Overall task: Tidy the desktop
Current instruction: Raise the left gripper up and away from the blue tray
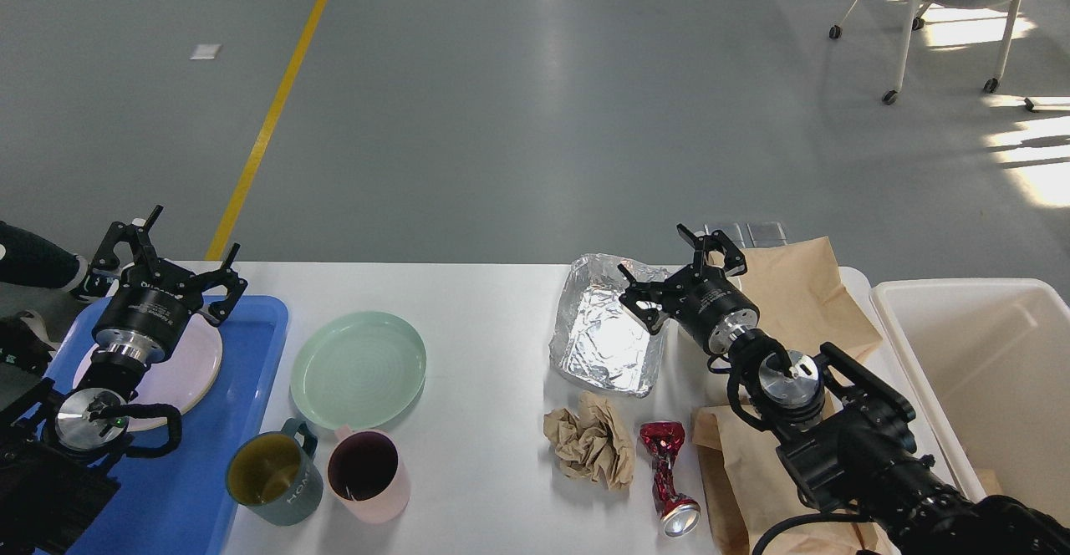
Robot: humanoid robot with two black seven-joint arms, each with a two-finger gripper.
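Observation:
The white desktop (485,346) carries dishes on the left and rubbish on the right. A pale green plate (359,369), a dark green mug (276,478) and a pink mug (368,473) sit left of centre. A foil tray (603,339), a crumpled paper ball (589,442), a crushed red can (666,476) and brown paper bags (802,296) lie to the right. My left gripper (167,256) hovers open over a pink plate (188,363) in the blue tray (234,455). Open and empty, my right gripper (675,264) hangs above the foil tray's right edge.
A cream-white bin (978,371) stands past the table's right end. A white wheeled chair (945,12) is on the grey floor at the far right. A yellow floor line (276,104) runs behind the table on the left.

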